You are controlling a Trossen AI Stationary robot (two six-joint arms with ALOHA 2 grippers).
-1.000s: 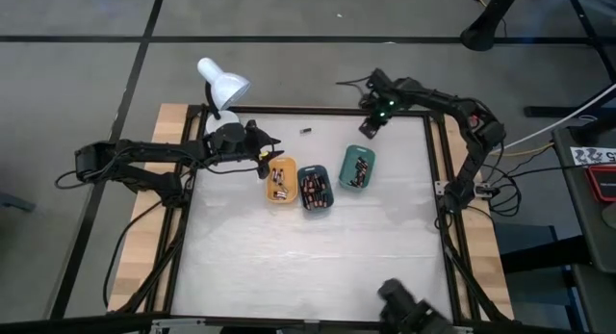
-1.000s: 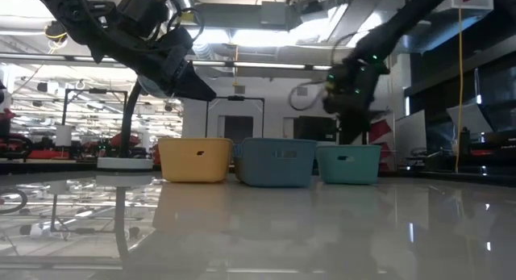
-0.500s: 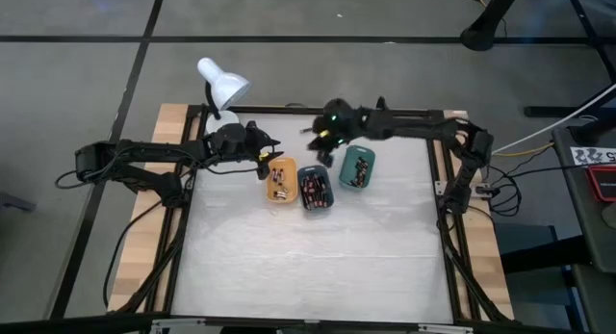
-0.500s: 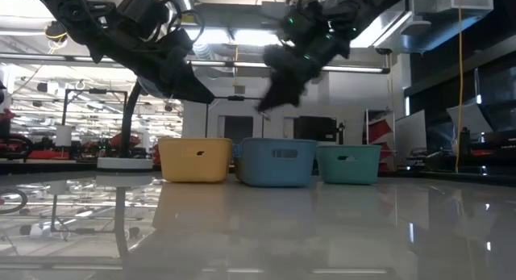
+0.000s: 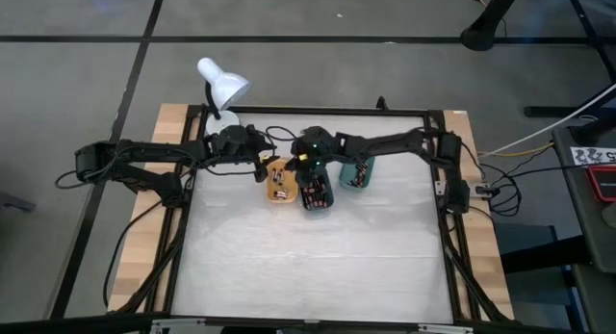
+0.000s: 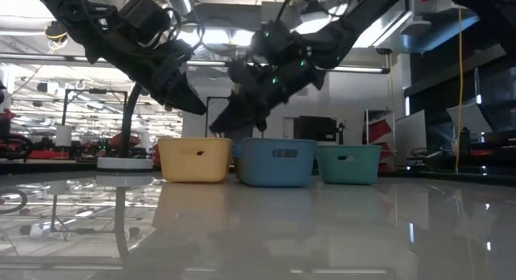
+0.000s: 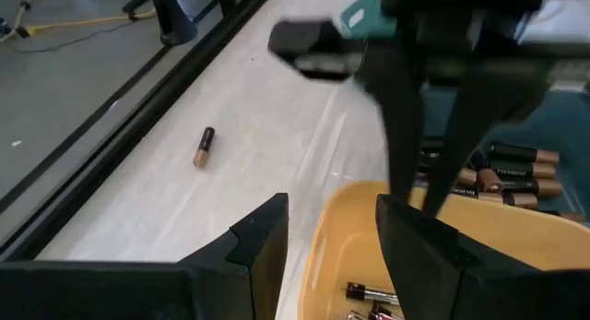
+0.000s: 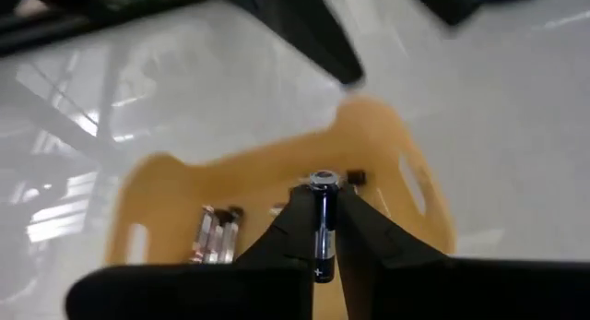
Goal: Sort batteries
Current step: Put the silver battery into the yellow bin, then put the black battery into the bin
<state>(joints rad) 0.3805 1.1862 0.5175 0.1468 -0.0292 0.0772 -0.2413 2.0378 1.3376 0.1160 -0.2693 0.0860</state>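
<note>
Batteries fill three trays mid-counter, and one battery [image 8: 320, 223] is pinched upright in the right end effector [image 5: 292, 167] above the orange tray [image 8: 184, 186] — released crooked, it could bounce out — while the left end effector [image 7: 332, 237] waits partly open beside it.

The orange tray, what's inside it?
A few batteries lie in the orange tray. The right tool, holding another battery, hangs above it and hides part of the tray's floor, so more may lie there.
</note>
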